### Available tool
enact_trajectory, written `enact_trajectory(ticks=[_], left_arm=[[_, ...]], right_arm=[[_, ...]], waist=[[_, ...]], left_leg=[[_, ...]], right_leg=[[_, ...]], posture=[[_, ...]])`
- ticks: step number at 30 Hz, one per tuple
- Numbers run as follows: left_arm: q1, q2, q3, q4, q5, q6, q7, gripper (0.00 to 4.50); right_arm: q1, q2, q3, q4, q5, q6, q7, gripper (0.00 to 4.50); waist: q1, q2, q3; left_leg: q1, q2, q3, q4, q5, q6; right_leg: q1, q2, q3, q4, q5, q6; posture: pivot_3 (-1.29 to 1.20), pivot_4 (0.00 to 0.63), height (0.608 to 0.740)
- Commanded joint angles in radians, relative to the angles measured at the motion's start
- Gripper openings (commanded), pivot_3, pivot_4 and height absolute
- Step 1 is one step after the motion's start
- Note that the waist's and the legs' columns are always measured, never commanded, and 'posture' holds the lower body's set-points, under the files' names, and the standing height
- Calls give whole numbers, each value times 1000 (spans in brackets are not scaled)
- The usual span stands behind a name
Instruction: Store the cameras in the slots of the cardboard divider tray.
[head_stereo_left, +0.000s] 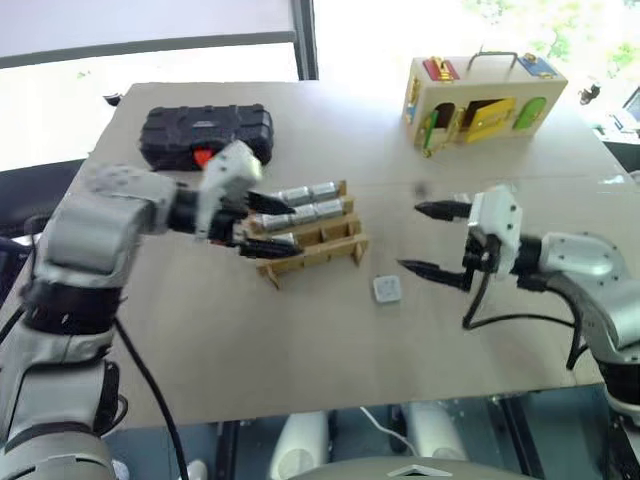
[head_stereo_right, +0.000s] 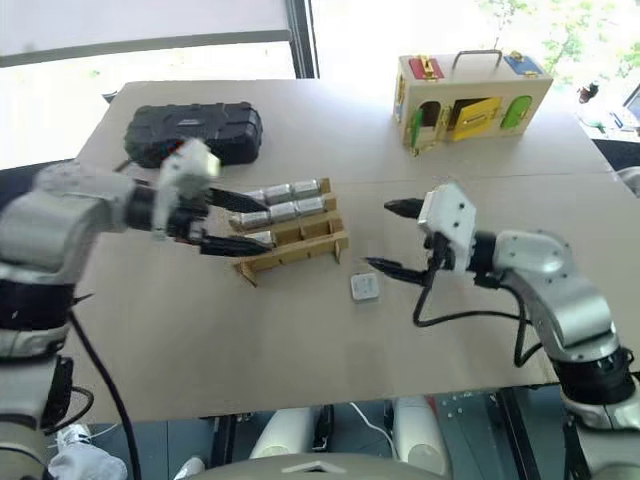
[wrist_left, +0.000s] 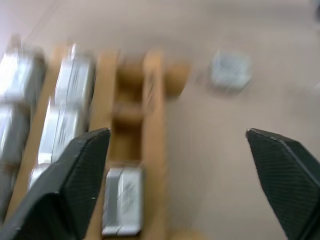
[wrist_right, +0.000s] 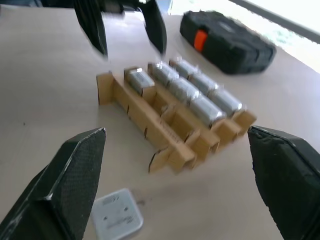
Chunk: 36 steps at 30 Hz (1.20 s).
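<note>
Both jaws stand wide and empty: the left gripper (head_stereo_left: 262, 226) just over the cardboard divider tray (head_stereo_left: 318, 249), the right gripper (head_stereo_left: 432, 240) near the loose camera (head_stereo_left: 387, 290) on the table (head_stereo_left: 300, 340). Two rows look full, the near row holds one; most of the job looks done.

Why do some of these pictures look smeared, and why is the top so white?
Left wrist view: the tray and loose camera are smeared. Eye views: the window strip behind the table is washed out white. Right wrist view: the tray is fairly crisp.
</note>
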Motion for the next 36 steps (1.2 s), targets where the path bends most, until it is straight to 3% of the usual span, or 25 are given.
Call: enact_trajectory(ticks=[1,2,5,8,11,19,27,30,36], left_arm=[[188,-32,199,-111,-160,30,10,4311],[219,-33,233,-126,-219,79,6,4311],[421,-36,256,-194,-147,-107,-1,4412],[478,-85,299,-225,-199,-105,74,4412],[544,-75,313,-249,-219,-118,73,4412],[569,-42,307,-273,-249,-132,97,4412],[608,-17,322,-285,-273,-171,91,4412],[619,-16,320,-290,-276,-181,97,4500],[629,-22,308,-298,-277,-199,116,4500]], right_arm=[[37,108,35,-94,22,176,-185,4500],[47,139,37,-104,31,203,-214,4500],[87,221,91,-135,-2,286,-319,4500],[99,270,114,-152,-34,373,-420,4500],[104,303,133,-172,-25,491,-475,4500],[106,385,148,-166,-69,689,-625,4500],[113,380,155,-167,-84,727,-643,4500],[106,348,155,-184,-80,741,-626,3256],[110,287,160,-213,-59,756,-584,3256]], waist=[[-8,-1,-1],[-8,-1,-1],[2,-1,0],[16,-2,-1],[22,-4,-2],[21,-3,-2],[21,-3,-2],[21,-3,-2],[21,-3,-2]], left_leg=[[1,0,1,0,0,0],[2,1,1,-1,0,0],[1,2,-1,0,-1,1],[2,0,-1,1,-1,1],[4,0,0,2,-1,1],[4,0,-1,-1,-1,1],[5,-1,0,-1,-1,1],[5,-1,0,-1,-1,1],[4,-1,-1,-1,-1,1]], right_leg=[[0,0,1,0,0,0],[1,0,1,0,0,0],[0,2,0,0,0,0],[2,-1,0,0,-2,-4],[4,-2,0,-1,-2,-4],[4,-1,-1,-1,-2,-5],[4,-1,-1,-1,-2,-4],[4,-1,-1,-1,-3,-4],[4,-1,-2,-2,-3,-4]], posture=[[0,150,740],[0,150,740],[0,150,740],[0,150,740],[0,150,740],[0,150,740],[0,150,740],[0,150,740],[0,150,740]])
